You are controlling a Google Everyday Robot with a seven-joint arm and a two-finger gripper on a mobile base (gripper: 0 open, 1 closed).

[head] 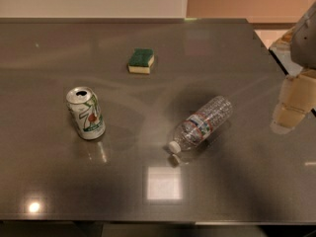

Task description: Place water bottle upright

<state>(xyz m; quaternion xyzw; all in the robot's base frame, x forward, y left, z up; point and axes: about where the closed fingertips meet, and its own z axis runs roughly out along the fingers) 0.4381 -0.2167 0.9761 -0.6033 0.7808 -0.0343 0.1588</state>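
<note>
The water bottle (202,125) lies on its side on the grey table (148,191), right of centre. It is clear and ribbed, with a red, white and blue label band. Its white cap (174,146) points toward the front left. My gripper (290,107) hangs at the right edge of the view, above the table and to the right of the bottle, apart from it. It holds nothing that I can see.
A green-and-white soda can (86,113) stands upright at the left. A green and yellow sponge (141,61) lies farther back near the middle. The table's right edge runs close behind the gripper. Its front edge is near the bottom of the view.
</note>
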